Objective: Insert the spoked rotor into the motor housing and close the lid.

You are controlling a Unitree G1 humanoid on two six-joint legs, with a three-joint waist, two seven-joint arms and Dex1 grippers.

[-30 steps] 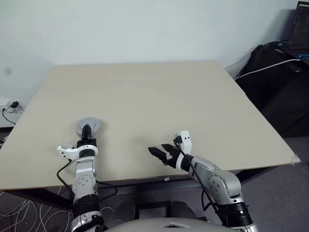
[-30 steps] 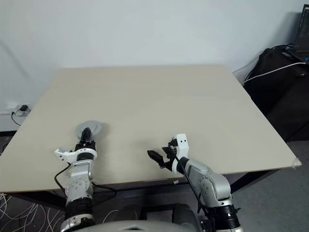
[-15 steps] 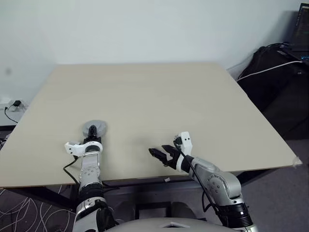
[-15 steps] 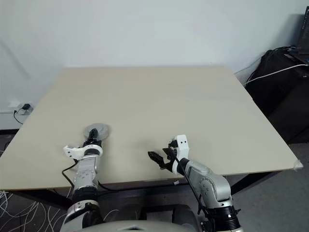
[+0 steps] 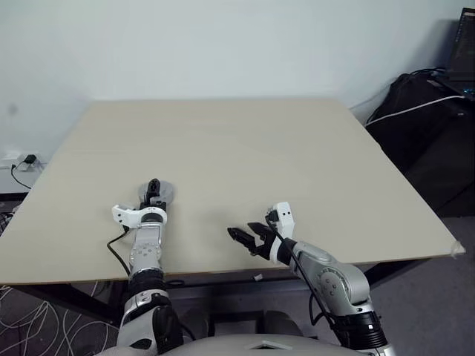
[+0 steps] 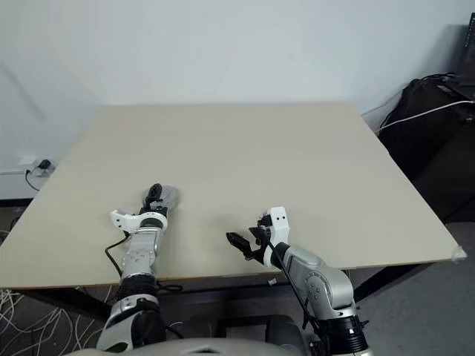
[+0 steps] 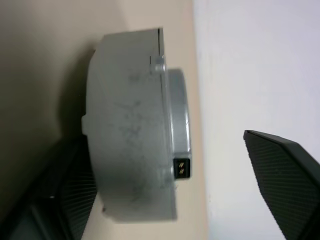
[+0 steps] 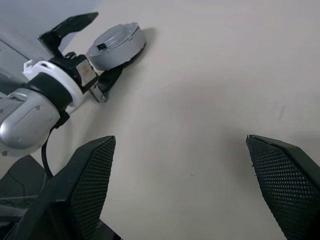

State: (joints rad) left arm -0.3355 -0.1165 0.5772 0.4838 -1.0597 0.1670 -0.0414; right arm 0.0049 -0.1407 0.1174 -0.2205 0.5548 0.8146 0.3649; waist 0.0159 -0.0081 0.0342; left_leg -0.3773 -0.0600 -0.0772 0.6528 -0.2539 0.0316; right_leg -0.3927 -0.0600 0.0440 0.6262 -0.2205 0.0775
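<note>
With the closed motor (image 8: 116,45) resting on the desk (image 5: 260,148), both jaws gape wide and empty, so the left gripper (image 8: 75,42) should draw back straight without nudging it.

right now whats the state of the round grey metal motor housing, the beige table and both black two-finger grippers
round grey metal motor housing: lying flat on the table, closed.
smooth grey lid: seated on the housing, hub side up.
left gripper: open, fingers either side of the housing, not clamped.
right gripper: open, holding nothing, over the table's near edge.
beige table: bears the housing.
</note>
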